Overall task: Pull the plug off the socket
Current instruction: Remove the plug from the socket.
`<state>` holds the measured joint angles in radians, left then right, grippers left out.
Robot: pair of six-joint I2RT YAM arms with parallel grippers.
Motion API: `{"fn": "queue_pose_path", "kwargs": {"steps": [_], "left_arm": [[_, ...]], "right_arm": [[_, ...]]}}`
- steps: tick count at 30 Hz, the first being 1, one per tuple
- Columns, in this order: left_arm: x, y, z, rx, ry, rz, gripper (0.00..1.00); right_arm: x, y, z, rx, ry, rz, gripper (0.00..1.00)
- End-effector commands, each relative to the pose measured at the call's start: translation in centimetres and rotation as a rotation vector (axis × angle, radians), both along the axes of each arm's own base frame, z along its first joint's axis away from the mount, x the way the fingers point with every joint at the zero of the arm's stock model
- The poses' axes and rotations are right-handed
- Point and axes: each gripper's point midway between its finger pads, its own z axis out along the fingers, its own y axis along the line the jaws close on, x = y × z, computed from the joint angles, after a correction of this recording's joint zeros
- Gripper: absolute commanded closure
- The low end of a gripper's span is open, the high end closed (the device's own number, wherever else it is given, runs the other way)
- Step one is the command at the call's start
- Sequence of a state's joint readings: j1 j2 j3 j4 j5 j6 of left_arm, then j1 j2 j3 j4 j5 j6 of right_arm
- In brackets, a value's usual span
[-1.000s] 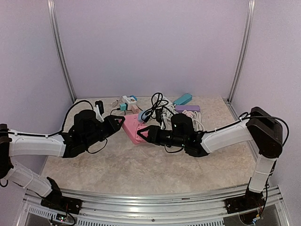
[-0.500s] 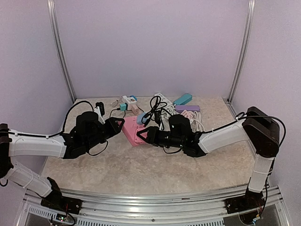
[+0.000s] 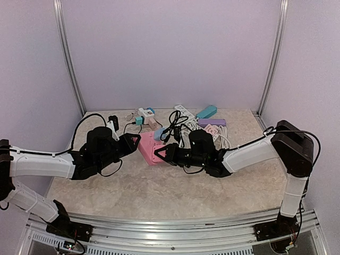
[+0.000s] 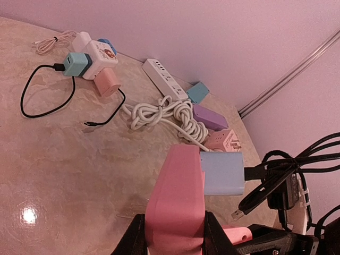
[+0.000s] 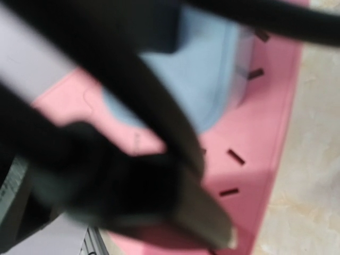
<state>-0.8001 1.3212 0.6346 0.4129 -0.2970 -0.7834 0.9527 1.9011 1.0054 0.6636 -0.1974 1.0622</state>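
Observation:
A pink socket block [image 4: 178, 202] is clamped between the fingers of my left gripper [image 4: 172, 236], slightly left of the table's middle [image 3: 147, 147]. A pale blue plug [image 4: 222, 172] sits plugged into its right face, with a black cable running off to the right. My right gripper [image 3: 158, 153] is at the socket's near right side, below the plug [image 3: 158, 133], and is closed on the socket's edge. In the right wrist view a blurred black cable with a USB end [image 5: 212, 223] hangs across the lens, hiding the fingers; the plug [image 5: 212, 79] and socket [image 5: 265, 133] lie just beyond.
Behind the socket lie a tangle of black cables [image 3: 175, 122], a coiled white cord [image 4: 164, 111], a white power strip [image 4: 164, 79], a purple adapter [image 4: 210, 117], a teal strip [image 3: 206, 111] and small cube chargers [image 4: 77, 64]. Walls close the back and sides.
My right gripper has stayed at the socket and its jaws have closed. The left gripper has kept its hold on the socket without moving.

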Motion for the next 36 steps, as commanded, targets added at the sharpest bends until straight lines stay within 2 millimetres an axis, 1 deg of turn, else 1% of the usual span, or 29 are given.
{"fn": "queue_pose_path", "kwargs": {"steps": [1, 9, 13, 17, 23, 31, 36], "left_arm": [[0.5, -1.0, 4.3, -0.072, -0.090, -0.009, 0.73], [0.5, -1.1, 4.5, -0.067, -0.097, -0.014, 0.73], [0.5, -1.3, 4.3, -0.063, -0.096, -0.019, 0.73], [0.5, -1.2, 4.1, -0.066, -0.091, -0.017, 0.73], [0.5, -0.9, 4.2, -0.074, -0.087, -0.011, 0.73], [0.4, 0.0, 4.7, -0.128, -0.081, -0.012, 0.73], [0.4, 0.4, 4.9, -0.134, -0.084, -0.008, 0.73]], "right_arm": [[-0.2, 0.6, -0.5, -0.010, 0.002, 0.018, 0.85], [-0.2, 0.5, -0.4, 0.009, 0.017, 0.007, 0.93], [0.0, 0.4, -0.1, 0.034, 0.032, -0.010, 1.00], [0.1, 0.0, 0.0, 0.065, 0.049, -0.027, 1.00], [0.3, -0.8, -0.7, 0.060, 0.070, -0.053, 1.00], [0.8, -1.5, -2.6, -0.038, 0.089, -0.094, 1.00], [0.8, -1.9, -2.9, -0.051, 0.092, -0.107, 1.00]]}}
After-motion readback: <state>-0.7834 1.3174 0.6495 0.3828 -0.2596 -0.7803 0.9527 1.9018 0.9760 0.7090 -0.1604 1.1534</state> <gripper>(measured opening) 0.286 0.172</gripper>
